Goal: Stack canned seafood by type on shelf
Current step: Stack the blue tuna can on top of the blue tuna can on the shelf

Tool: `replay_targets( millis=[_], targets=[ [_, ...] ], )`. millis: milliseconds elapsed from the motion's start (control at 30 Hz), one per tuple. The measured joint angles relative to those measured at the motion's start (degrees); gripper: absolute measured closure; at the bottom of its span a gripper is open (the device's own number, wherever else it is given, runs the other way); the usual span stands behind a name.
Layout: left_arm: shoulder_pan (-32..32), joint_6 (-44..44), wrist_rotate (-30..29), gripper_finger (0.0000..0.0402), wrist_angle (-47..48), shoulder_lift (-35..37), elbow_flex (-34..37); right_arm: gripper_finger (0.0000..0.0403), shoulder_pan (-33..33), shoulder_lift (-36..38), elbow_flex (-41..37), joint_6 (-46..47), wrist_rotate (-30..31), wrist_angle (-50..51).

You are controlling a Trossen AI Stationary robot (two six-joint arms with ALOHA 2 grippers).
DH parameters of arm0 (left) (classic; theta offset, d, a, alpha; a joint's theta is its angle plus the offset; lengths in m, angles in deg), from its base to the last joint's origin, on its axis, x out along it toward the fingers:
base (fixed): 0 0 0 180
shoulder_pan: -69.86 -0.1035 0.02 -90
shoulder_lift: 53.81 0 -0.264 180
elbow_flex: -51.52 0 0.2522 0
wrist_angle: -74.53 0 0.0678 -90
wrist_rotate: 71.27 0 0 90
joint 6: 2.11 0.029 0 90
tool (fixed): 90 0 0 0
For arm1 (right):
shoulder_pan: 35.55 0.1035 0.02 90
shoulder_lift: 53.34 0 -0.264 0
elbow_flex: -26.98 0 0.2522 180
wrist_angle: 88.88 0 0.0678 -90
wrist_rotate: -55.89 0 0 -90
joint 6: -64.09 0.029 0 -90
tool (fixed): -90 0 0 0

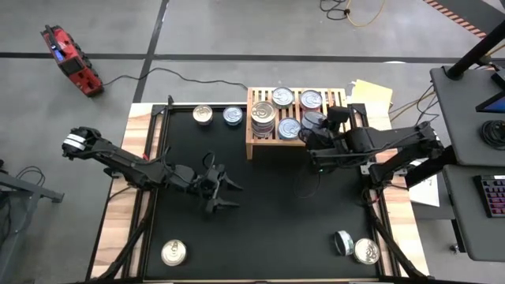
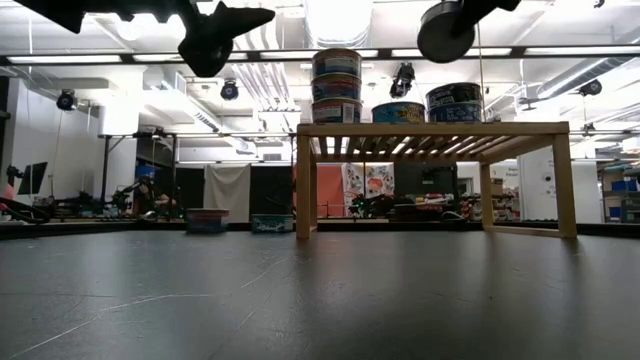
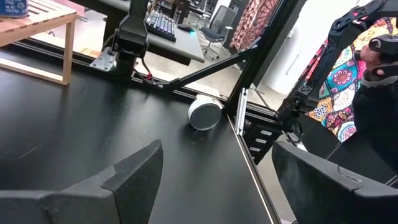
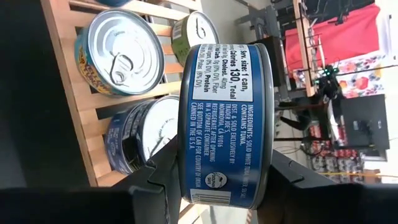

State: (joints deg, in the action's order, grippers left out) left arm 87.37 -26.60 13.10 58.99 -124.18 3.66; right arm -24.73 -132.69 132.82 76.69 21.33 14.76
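Blue tin in right gripper (left gripper wide, empty) may topple the stack if lowered off-centre over shelf.

a robotics lab or workshop, by the look of it: bare concrete floor with cables, fluorescent ceiling lights. desks with a keyboard flank the matted table, beside a red tool case.

Blue-labelled tin held on edge above the wooden shelf holding stacked tins.
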Motion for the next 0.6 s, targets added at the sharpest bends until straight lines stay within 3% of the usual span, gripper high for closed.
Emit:
replay_targets(
  millis=[600],
  targets=[
    [0.00, 1.51, -0.02, 0.0119, -0.17, -0.09, 0.02, 0.0273, -3.36, -0.99, -2.49, 2.26, 0.25, 0.11]
  ],
)
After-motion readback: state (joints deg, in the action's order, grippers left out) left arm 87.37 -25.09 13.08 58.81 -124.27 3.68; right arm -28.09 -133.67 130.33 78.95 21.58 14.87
